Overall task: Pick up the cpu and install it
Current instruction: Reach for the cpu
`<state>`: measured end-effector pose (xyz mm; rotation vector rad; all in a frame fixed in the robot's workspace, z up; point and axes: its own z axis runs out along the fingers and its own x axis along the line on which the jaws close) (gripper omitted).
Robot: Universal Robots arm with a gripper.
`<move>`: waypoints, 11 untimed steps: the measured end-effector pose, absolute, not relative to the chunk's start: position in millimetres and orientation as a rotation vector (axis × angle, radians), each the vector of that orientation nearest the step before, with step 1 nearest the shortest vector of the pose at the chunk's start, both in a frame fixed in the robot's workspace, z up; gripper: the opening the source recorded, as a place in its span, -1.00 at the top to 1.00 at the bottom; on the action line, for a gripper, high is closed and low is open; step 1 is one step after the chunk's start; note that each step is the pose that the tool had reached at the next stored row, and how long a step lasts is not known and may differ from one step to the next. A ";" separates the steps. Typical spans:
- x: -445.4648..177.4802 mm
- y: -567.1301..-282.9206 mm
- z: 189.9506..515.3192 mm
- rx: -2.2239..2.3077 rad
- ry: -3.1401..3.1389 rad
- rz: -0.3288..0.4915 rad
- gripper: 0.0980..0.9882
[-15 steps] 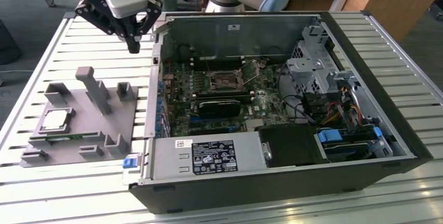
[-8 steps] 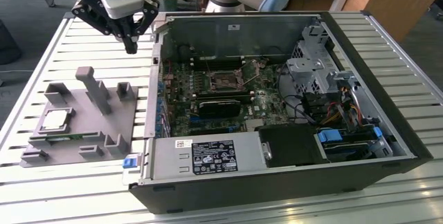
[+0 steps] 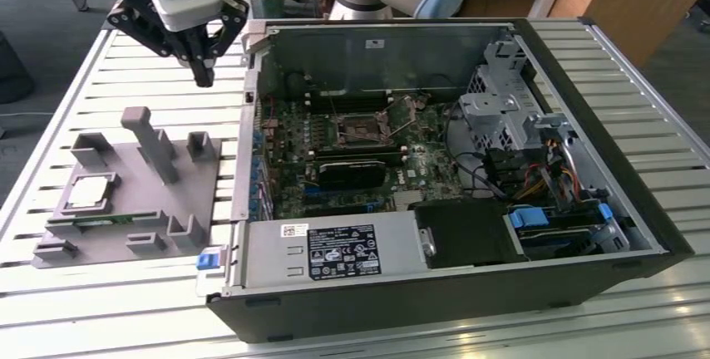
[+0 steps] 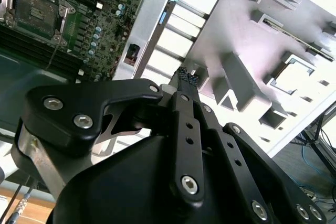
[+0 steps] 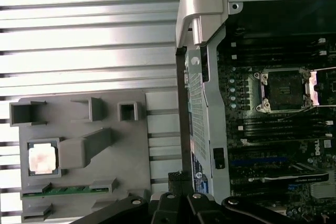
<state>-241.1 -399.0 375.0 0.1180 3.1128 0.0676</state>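
Cpu (image 3: 91, 193) lies flat, silver top up, in a square pocket of the grey fixture (image 3: 139, 201) at the exterior view's left. A green memory stick (image 3: 102, 223) rests in the slot just beside it. Gripper (image 3: 203, 76) hangs over the slatted table (image 3: 78, 101), between the fixture and the open computer case (image 3: 377, 56), well apart from the cpu. Its fingers are closed together with nothing between them. Inside the case, the motherboard socket (image 3: 361, 130) stands uncovered.
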 end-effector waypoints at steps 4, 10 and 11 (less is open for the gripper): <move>-244.1 -398.9 374.6 0.118 3.113 0.068 0.98; -247.9 -398.9 374.0 0.118 3.113 0.068 0.98; -248.4 -398.9 373.9 0.118 3.113 0.068 0.98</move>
